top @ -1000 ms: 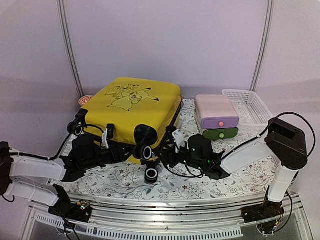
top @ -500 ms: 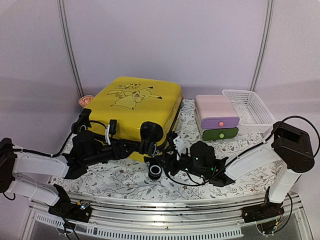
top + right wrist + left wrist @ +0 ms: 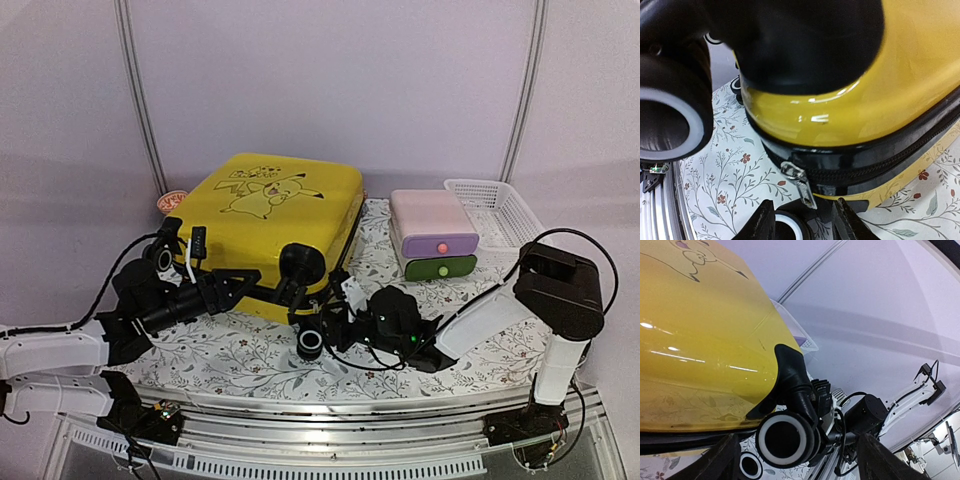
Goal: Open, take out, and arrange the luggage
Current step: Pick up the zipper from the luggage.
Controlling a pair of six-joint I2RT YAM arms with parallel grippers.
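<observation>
Yellow luggage [image 3: 275,215] lies flat and zipped shut on the floral-clothed bench [image 3: 240,365], left of centre, its wheel end toward the arms. A black line drawing of Pikachu [image 3: 262,195] covers the lid; the small lettering [image 3: 250,166] above it is too fine for us to read. The left claw [image 3: 238,284] hovers at the shell's near edge, its fingers [image 3: 715,460] spread wide; in its wrist view we see a black, white-ringed wheel [image 3: 785,439] framed between them. The right claw [image 3: 804,202], partly closed, sits low at the corner; the silver zipper pull [image 3: 801,185] hangs between its fingertips [image 3: 765,212], and we cannot see either touching it. A pink-and-green drawer box [image 3: 435,240] and a white mesh basket [image 3: 495,212] stand to the right, apart from the case.
</observation>
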